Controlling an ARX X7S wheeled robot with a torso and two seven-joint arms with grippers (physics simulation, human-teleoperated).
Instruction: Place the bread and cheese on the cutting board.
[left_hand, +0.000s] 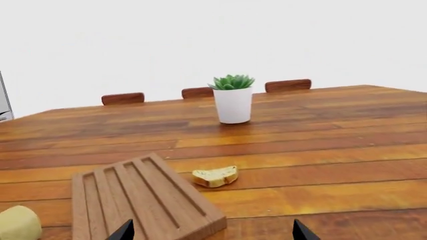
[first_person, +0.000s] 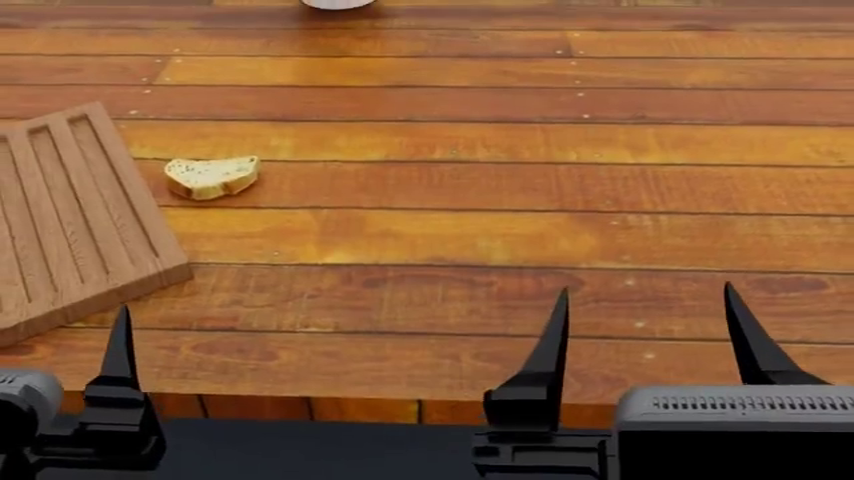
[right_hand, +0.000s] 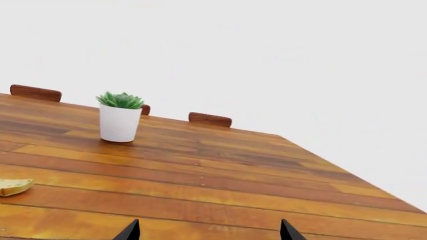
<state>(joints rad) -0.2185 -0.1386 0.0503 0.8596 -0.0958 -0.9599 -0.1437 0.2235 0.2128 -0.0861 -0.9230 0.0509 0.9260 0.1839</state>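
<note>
The bread (left_hand: 215, 177) (first_person: 211, 176) (right_hand: 15, 186), a small crusted slice, lies flat on the table just off the far right corner of the cutting board. The grooved brown cutting board (left_hand: 143, 200) (first_person: 67, 220) lies at the left. The cheese (left_hand: 19, 224), a pale yellow chunk, sits on the table on the board's other side and shows only in the left wrist view. My left gripper (left_hand: 212, 232) hangs open over the board's near corner, holding nothing. My right gripper (first_person: 646, 295) (right_hand: 209, 230) is open over bare table at the near edge, well right of the bread.
A white pot with a green succulent (left_hand: 233, 104) (right_hand: 120, 122) stands farther back on the wooden table (first_person: 534, 200). Chair backs (left_hand: 123, 98) (right_hand: 209, 119) line the far edge. The table's near edge runs just in front of my grippers.
</note>
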